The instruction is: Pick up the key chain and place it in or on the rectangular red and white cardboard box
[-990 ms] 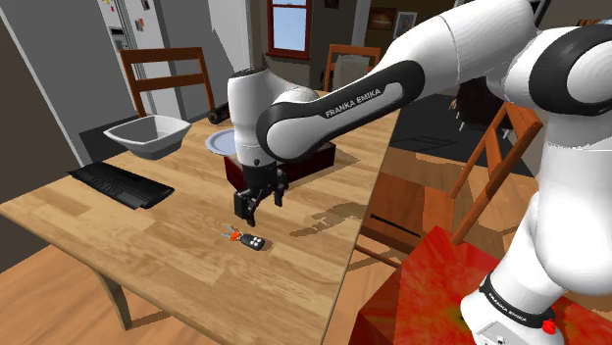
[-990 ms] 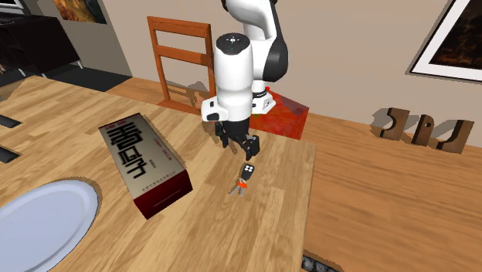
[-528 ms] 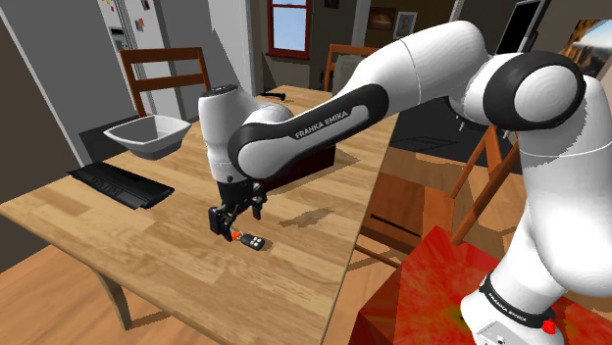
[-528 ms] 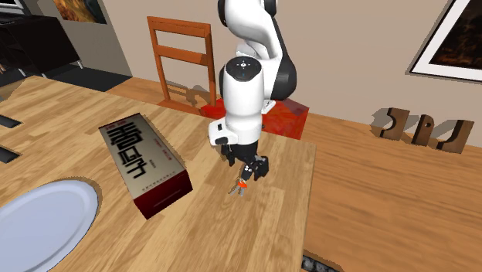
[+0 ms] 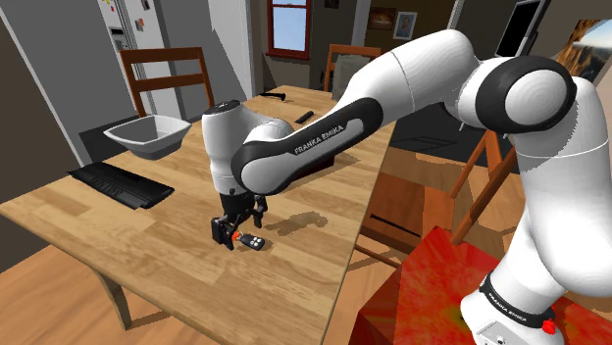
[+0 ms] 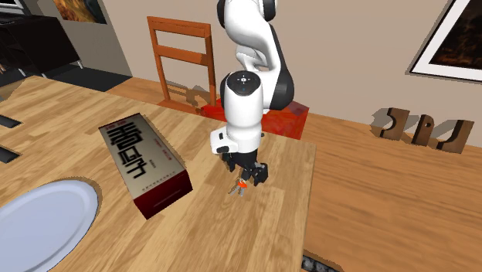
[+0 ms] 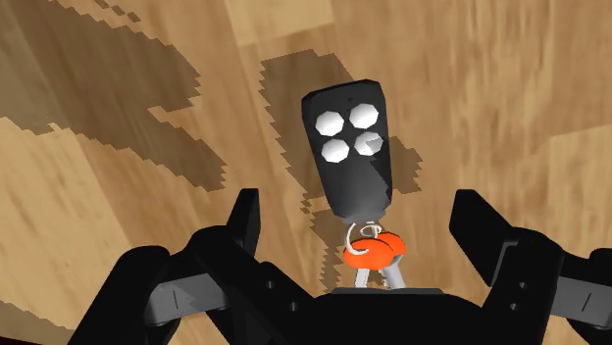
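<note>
My claw point(image 7: 358, 218) has dropped to the bench point(image 5: 118, 225) and now straddles the key chain point(image 7: 349, 147); jaws wide open, nothing gripped yet, closing seems next

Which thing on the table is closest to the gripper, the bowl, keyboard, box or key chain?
The key chain: it lies partly between the open fingers, while the bowl, keyboard and box sit well off.

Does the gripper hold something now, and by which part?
Nothing is held. The gripper is open: its fingers stand apart on either side of the key chain, near its orange end, not touching it.
</note>
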Controlling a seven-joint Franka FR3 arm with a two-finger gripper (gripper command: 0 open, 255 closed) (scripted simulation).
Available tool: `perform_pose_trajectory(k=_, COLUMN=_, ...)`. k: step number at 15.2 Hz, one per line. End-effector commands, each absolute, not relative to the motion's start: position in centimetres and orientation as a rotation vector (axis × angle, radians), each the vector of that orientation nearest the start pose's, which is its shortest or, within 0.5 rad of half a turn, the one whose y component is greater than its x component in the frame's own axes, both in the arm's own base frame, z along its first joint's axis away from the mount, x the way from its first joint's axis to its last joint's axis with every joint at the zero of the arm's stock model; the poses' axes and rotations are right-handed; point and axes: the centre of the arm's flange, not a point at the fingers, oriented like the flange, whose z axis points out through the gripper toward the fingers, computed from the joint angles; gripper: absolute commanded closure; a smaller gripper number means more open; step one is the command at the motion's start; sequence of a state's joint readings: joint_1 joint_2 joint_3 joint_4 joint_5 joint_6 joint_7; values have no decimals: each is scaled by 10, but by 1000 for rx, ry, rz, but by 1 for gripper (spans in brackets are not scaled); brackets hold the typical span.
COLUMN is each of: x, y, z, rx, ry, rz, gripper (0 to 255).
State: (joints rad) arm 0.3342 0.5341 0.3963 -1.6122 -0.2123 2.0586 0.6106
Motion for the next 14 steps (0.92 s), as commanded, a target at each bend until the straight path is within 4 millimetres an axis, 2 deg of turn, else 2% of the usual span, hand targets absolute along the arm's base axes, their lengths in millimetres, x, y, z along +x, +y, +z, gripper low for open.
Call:
perform_pose_trajectory(k=1, x=535, y=418, z=331, rx=-3143, ry=-281, rz=65, gripper=0)
perform_pose_trajectory(k=4, x=535, y=418, z=331, rx=-3144, ry=-281, rz=65, gripper=0)
perform_pose_trajectory(k=5, x=535, y=418, z=331, rx=-3144, ry=-281, rz=65, gripper=255)
perform_pose_trajectory(k=14, x=535, y=418, z=331, rx=-3143, ry=-281, rz=65, gripper=255)
